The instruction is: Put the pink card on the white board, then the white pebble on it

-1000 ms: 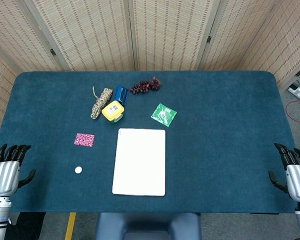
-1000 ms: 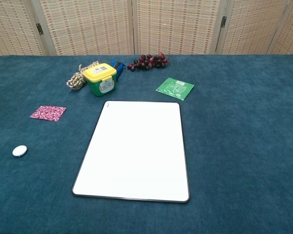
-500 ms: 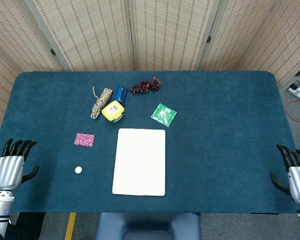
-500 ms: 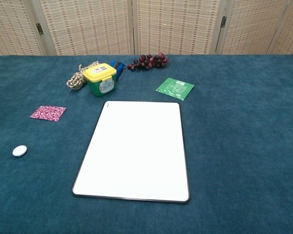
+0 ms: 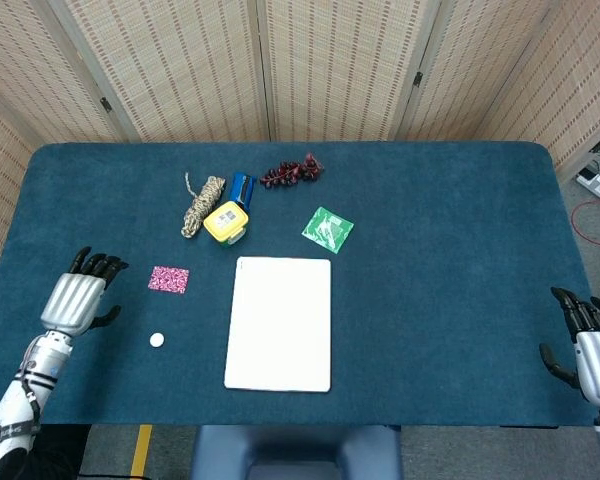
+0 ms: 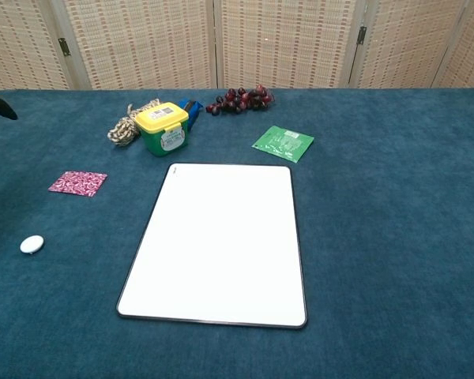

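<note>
A blue-covered bench point(image 5: 450, 300) is seen from above and from chest height. The left hand point(image 5: 76, 298) hovers at the bench's left side, its fingers point(image 5: 98, 264) released, spread and grasping nothing. Just beyond those fingertips, toward the middle of the bench, lies one pink card point(image 5: 168, 279), flat on the cloth. One white pebble point(image 5: 157, 340) sits beside the palm on the same side, a little nearer the robot than the card, touching nothing. One white board point(image 5: 279, 323) lies flat further on, past both card and pebble from the left fingers, with nothing on it. The right hand point(image 5: 592, 347) hovers at the far right edge, well apart from everything, its fingers loosely parted and empty.

The card looks thin, light and probably flexible; lying flush on soft cloth, it likely needs a fingertip under one edge or a pinch at a corner, and it may bend or slide. The pebble looks small, smooth, hard and rounded, so it may slip or roll; a pinch across its middle seems safest.

Beyond the board, away from both hands, are one coil of rope point(image 5: 201, 207), one yellow-lidded tub point(image 5: 225, 222), one blue object point(image 5: 242, 187), one bunch of dark grapes point(image 5: 291, 171) and one green packet point(image 5: 327, 229).
</note>
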You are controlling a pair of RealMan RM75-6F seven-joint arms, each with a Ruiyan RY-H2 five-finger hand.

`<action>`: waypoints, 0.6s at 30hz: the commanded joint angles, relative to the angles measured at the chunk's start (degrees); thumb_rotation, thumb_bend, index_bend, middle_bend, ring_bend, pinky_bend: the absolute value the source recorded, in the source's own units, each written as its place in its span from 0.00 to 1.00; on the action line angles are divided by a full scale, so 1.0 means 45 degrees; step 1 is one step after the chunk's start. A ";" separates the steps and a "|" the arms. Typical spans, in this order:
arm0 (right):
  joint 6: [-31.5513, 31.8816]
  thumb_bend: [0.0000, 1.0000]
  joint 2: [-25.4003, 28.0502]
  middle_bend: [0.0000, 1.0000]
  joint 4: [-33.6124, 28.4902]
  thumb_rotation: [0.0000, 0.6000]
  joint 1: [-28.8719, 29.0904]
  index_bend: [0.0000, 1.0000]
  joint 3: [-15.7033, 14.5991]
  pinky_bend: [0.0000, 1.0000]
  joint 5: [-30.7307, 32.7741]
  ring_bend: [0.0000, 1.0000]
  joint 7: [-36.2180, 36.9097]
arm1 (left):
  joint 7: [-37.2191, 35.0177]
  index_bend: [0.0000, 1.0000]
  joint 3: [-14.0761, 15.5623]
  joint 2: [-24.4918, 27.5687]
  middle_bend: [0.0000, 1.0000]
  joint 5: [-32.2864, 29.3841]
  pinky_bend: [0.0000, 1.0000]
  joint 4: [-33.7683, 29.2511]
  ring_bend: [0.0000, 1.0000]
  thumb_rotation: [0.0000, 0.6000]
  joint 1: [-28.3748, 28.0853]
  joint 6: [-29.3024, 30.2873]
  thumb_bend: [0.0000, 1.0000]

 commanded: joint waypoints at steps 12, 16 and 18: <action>-0.0029 0.38 0.0154 0.16 -0.0186 1.00 -0.0049 0.08 0.0058 0.09 0.0170 0.18 -0.0134 | -0.0033 0.26 -0.0259 -0.2276 0.18 -0.2125 0.00 0.3748 0.13 1.00 -0.2675 -0.3742 0.35; -0.0111 0.38 0.0149 0.16 -0.0151 1.00 -0.0021 0.08 0.0069 0.09 0.0210 0.18 -0.0098 | 0.0110 0.26 -0.0209 -0.2692 0.17 -0.2572 0.00 0.4284 0.12 1.00 -0.2970 -0.4150 0.35; -0.0127 0.38 0.0139 0.16 -0.0111 1.00 -0.0012 0.08 0.0083 0.09 0.0221 0.18 -0.0050 | 0.0302 0.26 -0.0170 -0.2871 0.16 -0.2832 0.00 0.4502 0.11 1.00 -0.3115 -0.4311 0.34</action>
